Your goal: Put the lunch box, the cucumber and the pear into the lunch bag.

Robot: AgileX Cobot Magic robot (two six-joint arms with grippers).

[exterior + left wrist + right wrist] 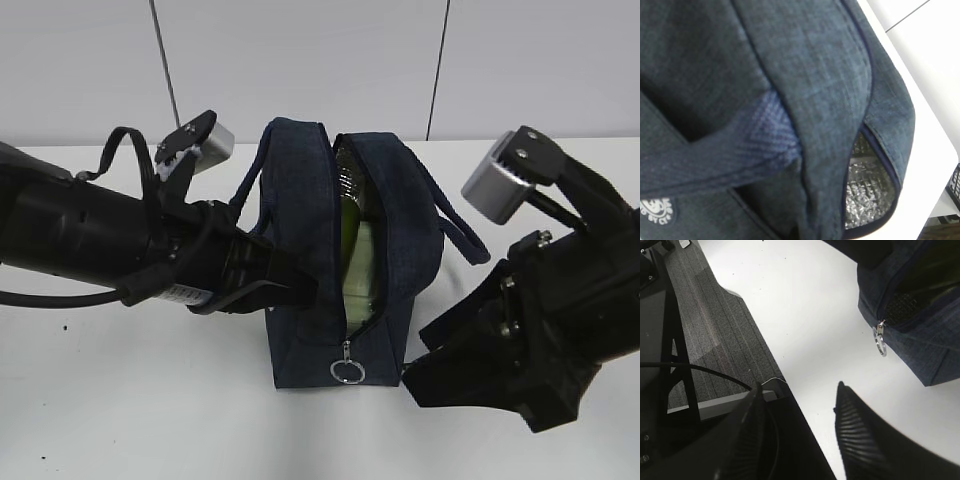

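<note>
While the left claw (300,290) was clenched against the lunch bag (300,180), the zipper pull (347,371) lay just left of the released right claw (440,365).

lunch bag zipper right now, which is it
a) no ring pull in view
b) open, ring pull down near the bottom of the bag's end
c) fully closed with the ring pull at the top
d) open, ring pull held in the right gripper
b: the lunch bag gapes open, showing the pale green lunch box inside, and the silver ring pull hangs free near the bag's bottom, apart from the right gripper.
</note>
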